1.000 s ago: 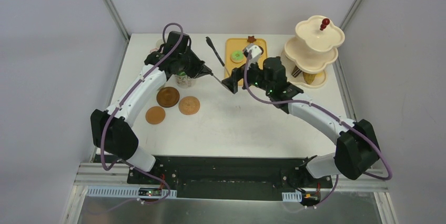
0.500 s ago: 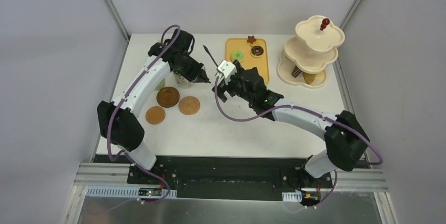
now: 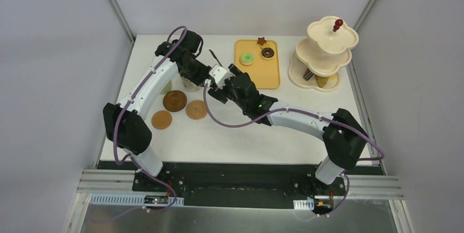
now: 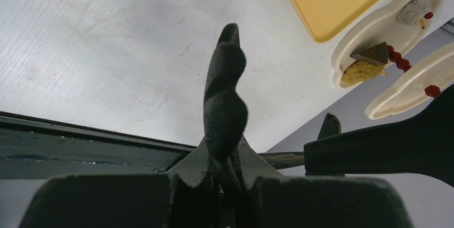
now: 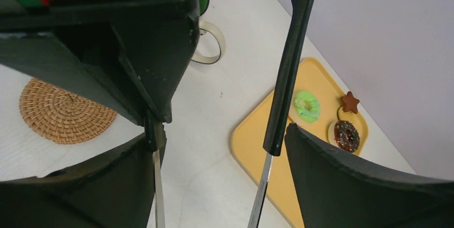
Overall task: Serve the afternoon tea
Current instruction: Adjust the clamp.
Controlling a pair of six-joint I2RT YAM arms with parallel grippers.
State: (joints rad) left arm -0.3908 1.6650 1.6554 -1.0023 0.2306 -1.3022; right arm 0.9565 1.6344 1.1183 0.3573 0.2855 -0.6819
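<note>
White tabletop, grey walls behind. The left gripper [image 4: 225, 164] is clamped on the tip of one arm of the black tongs [image 5: 289, 62], which are held clear of the table. The right gripper [image 5: 222, 134] is spread, its fingers straddling both tong arms with no visible contact.

Pastries on the yellow tray [image 3: 258, 74]: green donut [image 5: 307, 105], chocolate donut [image 5: 346, 134], brown star [image 5: 350, 101]. The three-tier stand [image 3: 328, 39] sits far right, with a few pastries on its bottom tier.

Risks (judged):
- An off-centre close could catch one arm only and twist the tongs.
- Letting go on the left before the right grip is firm could drop the tongs toward the green-lined mug [image 5: 203, 3] or the coaster [image 5: 64, 113].
- The wrists are crowded and could knock each other.

Materials:
- Tongs: matte black, slim, wavy tips, bare metal strips toward the handle end.
- Coaster: round, woven.
- Stand: glossy cream, scalloped tiers, red knob.
- Tray: smooth, rounded corners.
</note>
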